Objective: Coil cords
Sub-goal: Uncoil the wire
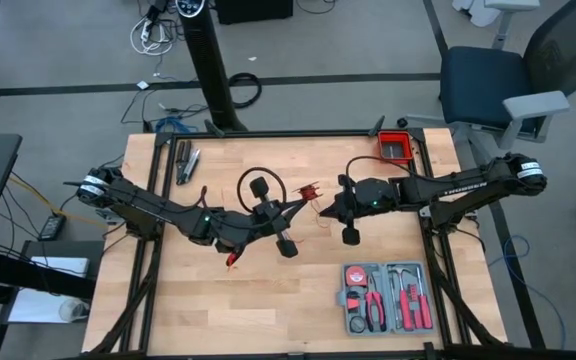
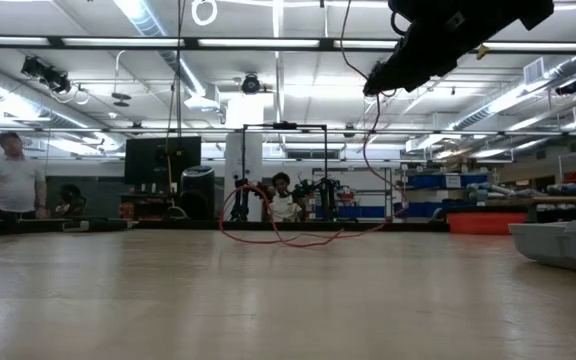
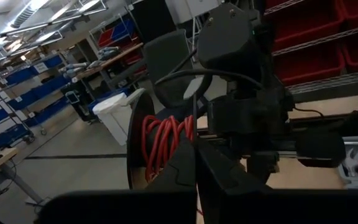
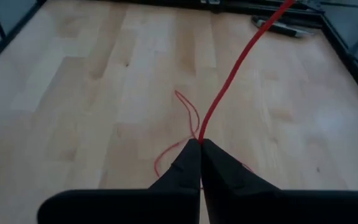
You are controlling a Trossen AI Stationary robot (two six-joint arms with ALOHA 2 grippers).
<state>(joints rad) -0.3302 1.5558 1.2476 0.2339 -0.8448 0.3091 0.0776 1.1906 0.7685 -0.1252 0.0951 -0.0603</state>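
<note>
In the high view the red cord (image 1: 309,192) is seen near the middle of the frame, in the gap between the two arms, as a small red tangle held above the table (image 1: 268,310). The right end effector (image 1: 330,207) lies just to the right of that tangle, and in the right wrist view its fingers (image 4: 188,163) are shown pressed together on the cord (image 4: 229,74), which is pinched at the very tips. From the pinch the cord is stretched taut, running up and to the right toward the top edge of that frame, while slack loops are left lying on the wood just past the fingertips. In the left wrist view a bundle of red turns (image 3: 163,138) is seen close in front of the left end effector (image 3: 196,149), whose fingers are closed to a narrow point; whether the cord is actually gripped there cannot be told. The left end effector (image 1: 236,243) is placed left of centre in the high view. The long axis of the stretched cord is therefore judged to run roughly left to right between the two arms, and the right arm is the nearer one to the free length. In the low view thin red loops (image 2: 298,238) hang down and rest at the table's far edge near mid-frame. The coming move is judged to turn on keeping that span taut while another turn is laid onto the bundle.
</note>
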